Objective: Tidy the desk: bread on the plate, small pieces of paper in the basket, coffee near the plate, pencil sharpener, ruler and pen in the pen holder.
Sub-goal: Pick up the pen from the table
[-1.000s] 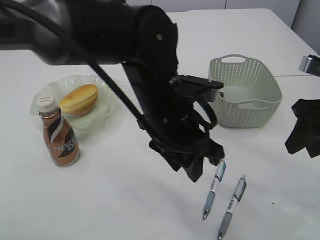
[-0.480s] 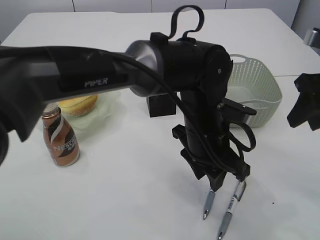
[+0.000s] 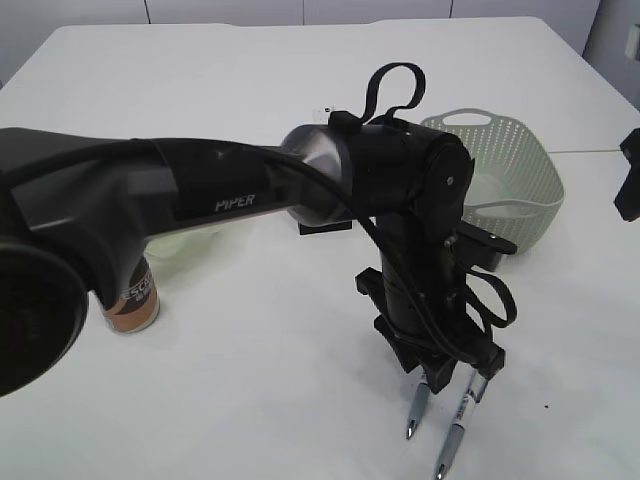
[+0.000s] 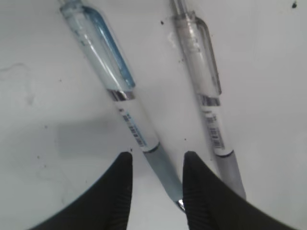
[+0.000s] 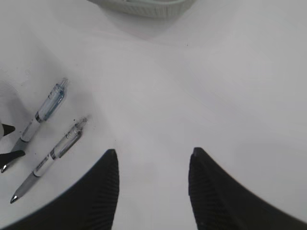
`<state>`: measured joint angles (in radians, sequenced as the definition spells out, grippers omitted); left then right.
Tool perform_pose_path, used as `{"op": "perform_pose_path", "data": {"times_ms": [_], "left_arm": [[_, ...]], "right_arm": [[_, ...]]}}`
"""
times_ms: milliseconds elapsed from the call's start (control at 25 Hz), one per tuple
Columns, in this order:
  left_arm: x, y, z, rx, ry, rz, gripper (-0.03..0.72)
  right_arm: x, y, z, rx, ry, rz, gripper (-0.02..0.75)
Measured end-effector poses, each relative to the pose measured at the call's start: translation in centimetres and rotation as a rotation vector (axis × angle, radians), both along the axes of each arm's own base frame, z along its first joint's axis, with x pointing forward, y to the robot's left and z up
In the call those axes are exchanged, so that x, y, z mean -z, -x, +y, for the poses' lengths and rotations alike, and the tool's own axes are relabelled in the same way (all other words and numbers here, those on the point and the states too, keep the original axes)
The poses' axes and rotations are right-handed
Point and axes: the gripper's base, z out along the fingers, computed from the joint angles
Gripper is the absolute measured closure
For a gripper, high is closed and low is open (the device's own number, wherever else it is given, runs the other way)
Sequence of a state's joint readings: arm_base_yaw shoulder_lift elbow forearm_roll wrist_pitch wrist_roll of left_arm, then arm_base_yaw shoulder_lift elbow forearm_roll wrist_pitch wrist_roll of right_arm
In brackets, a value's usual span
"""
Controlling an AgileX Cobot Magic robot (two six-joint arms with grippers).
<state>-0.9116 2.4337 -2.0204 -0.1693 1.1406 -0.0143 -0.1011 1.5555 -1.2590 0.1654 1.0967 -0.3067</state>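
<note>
Two pens lie side by side on the white table near its front edge. One has a blue clip (image 4: 120, 91) (image 3: 415, 405) and the other a grey clip (image 4: 206, 96) (image 3: 458, 425). My left gripper (image 4: 158, 160) (image 3: 442, 372) is open and low over the table, its fingers on either side of the blue-clip pen's grey grip. My right gripper (image 5: 153, 153) is open and empty above bare table to the right of the pens; it shows at the right edge of the exterior view (image 3: 630, 185). The bread is hidden behind the left arm.
A pale green basket (image 3: 510, 170) (image 5: 144, 7) stands at the back right. The brown coffee bottle (image 3: 130, 300) and a bit of the clear plate (image 3: 190, 240) show under the left arm. A black box (image 3: 325, 225) stands behind the arm.
My left arm has swung right and come down, so its open fingers now straddle the blue-clip pen. My right gripper has drawn back to the right and upward.
</note>
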Motion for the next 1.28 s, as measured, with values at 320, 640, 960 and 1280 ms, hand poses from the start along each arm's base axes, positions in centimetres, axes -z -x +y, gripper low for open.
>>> {"op": "perform_pose_path", "data": {"times_ms": [320,640,960,1280], "left_arm": [[0.1,-0.5,-0.3,-0.003,0.036,-0.059,0.434],[0.2,-1.0,-0.6,-0.005,0.066,-0.104,0.434],[0.6,-1.3,-0.9,-0.010,0.091,-0.132,0.434],[1.6,-1.4,-1.0,-0.010,0.083,-0.129,0.445]], "right_arm": [[-0.1,-0.2,0.0,0.001,0.005,-0.023,0.359],[-0.1,-0.2,0.0,0.002,0.005,-0.027,0.359],[-0.1,-0.2,0.0,0.002,0.005,-0.027,0.359],[-0.1,-0.2,0.0,0.002,0.005,-0.027,0.358]]}}
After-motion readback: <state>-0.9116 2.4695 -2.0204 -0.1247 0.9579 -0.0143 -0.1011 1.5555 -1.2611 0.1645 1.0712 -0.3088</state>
